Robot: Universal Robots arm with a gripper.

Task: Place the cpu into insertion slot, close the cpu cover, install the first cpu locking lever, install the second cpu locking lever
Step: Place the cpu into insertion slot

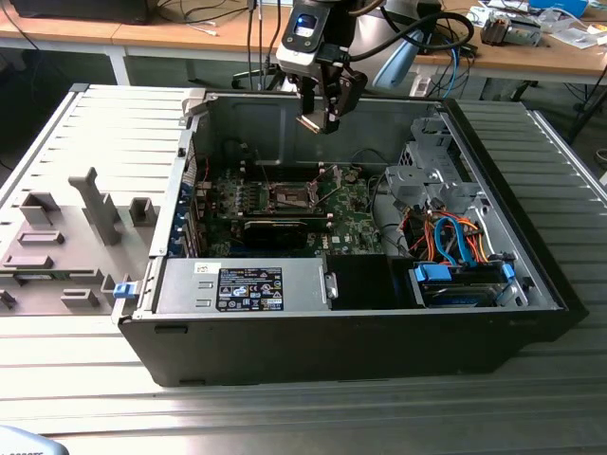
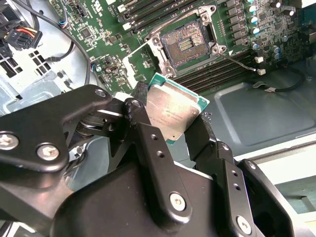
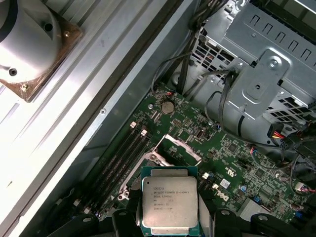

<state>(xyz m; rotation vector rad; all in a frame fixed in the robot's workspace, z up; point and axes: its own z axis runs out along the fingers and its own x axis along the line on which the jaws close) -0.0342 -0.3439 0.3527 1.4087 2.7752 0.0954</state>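
The cpu, a flat square chip with a silvery top and green edge, is clamped between the black fingers of my gripper. The chip also shows in the first wrist view. In the exterior view the gripper hangs high above the green motherboard, inside the open computer case. The insertion slot lies bare below, dark with a silvery rim. The cpu cover, a thin metal frame, stands swung up beside the slot. A thin wire lever sticks out from the slot's side.
The grey case walls ring the board. A metal drive cage with orange and blue cables sits at the exterior view's right. A power supply lies along the front. Long black memory slots flank the socket.
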